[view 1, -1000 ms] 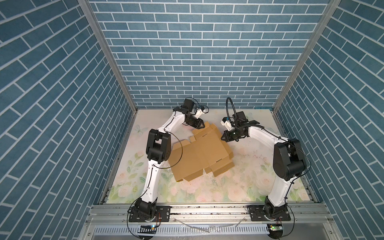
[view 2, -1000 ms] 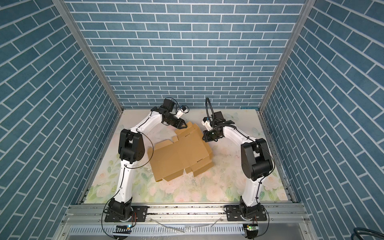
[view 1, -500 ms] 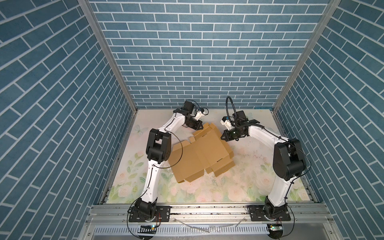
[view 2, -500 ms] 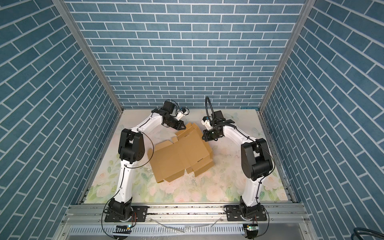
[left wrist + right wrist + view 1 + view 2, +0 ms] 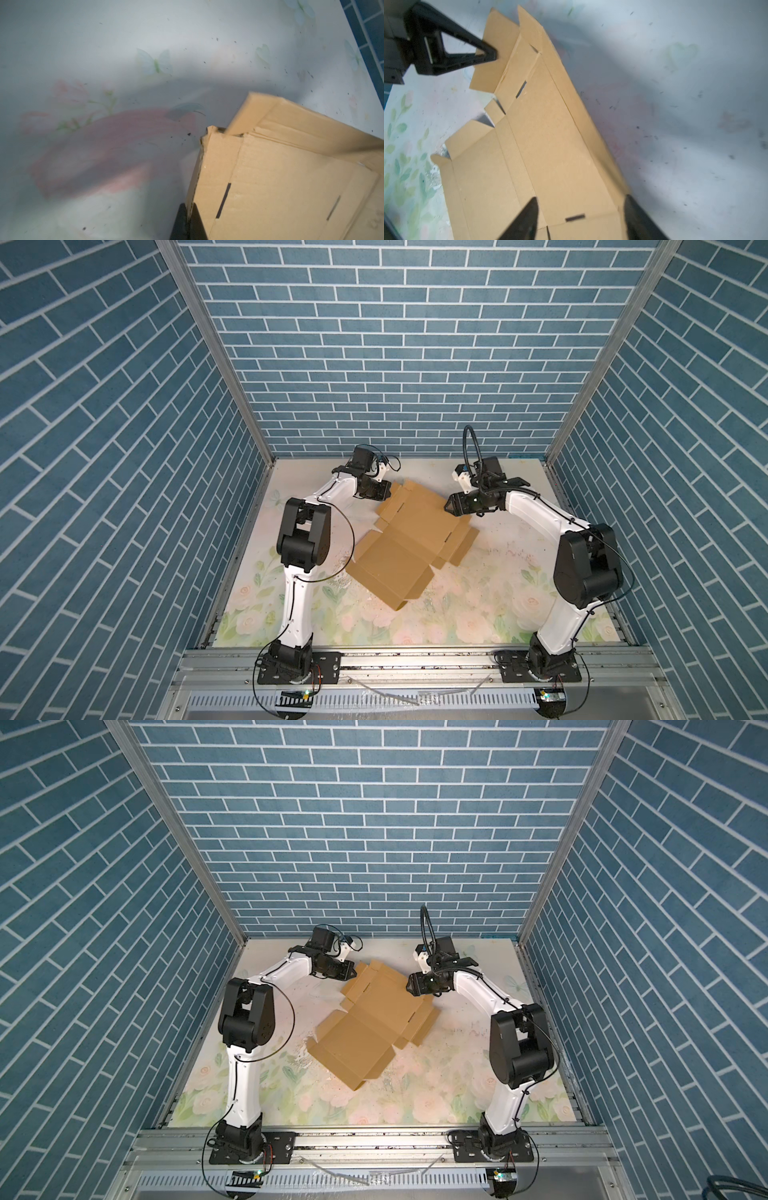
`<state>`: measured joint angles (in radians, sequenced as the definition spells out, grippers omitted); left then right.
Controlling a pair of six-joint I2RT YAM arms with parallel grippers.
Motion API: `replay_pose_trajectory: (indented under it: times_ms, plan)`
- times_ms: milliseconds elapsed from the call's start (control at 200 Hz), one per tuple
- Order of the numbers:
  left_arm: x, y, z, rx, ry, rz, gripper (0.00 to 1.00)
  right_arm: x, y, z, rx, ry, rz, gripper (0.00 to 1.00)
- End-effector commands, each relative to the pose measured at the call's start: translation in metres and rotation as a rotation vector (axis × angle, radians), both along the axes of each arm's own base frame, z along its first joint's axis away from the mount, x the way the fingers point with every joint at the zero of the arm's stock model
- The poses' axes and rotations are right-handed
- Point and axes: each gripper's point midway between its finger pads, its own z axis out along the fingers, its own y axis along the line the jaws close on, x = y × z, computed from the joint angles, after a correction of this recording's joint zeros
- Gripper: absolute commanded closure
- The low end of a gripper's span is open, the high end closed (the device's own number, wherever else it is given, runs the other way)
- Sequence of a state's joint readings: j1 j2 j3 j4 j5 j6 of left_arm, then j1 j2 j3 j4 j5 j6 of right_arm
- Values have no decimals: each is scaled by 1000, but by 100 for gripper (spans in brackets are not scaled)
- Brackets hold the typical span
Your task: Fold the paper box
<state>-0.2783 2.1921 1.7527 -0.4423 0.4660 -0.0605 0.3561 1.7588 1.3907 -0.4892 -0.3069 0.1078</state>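
Observation:
The paper box [image 5: 409, 539] [image 5: 370, 1029] is a brown cardboard sheet lying mostly unfolded on the table, with its far panel and flaps slightly raised. My left gripper [image 5: 384, 491] [image 5: 351, 971] is at the box's far-left corner. In the left wrist view it [image 5: 188, 214] is shut on the thin edge of a flap of the box [image 5: 291, 176]. My right gripper [image 5: 451, 506] [image 5: 411, 986] is at the far-right edge. In the right wrist view it [image 5: 580, 201] stands open, its fingertips [image 5: 534, 202] straddling the box [image 5: 539, 135] without pinching it. The left gripper [image 5: 488, 54] also shows there, on the flap.
The table is covered with a pale floral mat [image 5: 478, 605]. Blue brick-pattern walls [image 5: 382, 364] close in the back and both sides. A metal rail [image 5: 415, 664] carrying both arm bases runs along the front edge.
My right gripper has opened and let go of the box's far-right edge. My left gripper has closed onto the far-left flap. Both arms have barely shifted.

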Motion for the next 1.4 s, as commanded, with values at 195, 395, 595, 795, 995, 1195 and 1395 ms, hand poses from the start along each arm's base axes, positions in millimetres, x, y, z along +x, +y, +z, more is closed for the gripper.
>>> replay_pose_trajectory:
  times_ms: [195,395,595,795,995,1195,1395]
  plan:
    - [5,34,14,-103,-73,315,99,4,-34,50,87,-102,-199,8]
    - [-10,40,-6,-144,-10,401,98,-6,-21,47,190,-24,-201,37]
    - [-35,49,-20,-155,55,469,95,-9,-23,39,237,-33,-251,43]
    - [-42,51,-17,-139,63,461,76,-17,-19,29,257,-15,-266,46]
    - [-43,48,-13,-155,95,431,58,-35,-9,27,273,13,-266,45]
    - [-44,47,-12,-141,129,382,52,-56,3,31,246,22,-280,43]
    - [-41,50,-21,-67,169,351,54,-66,10,31,239,34,-292,43]
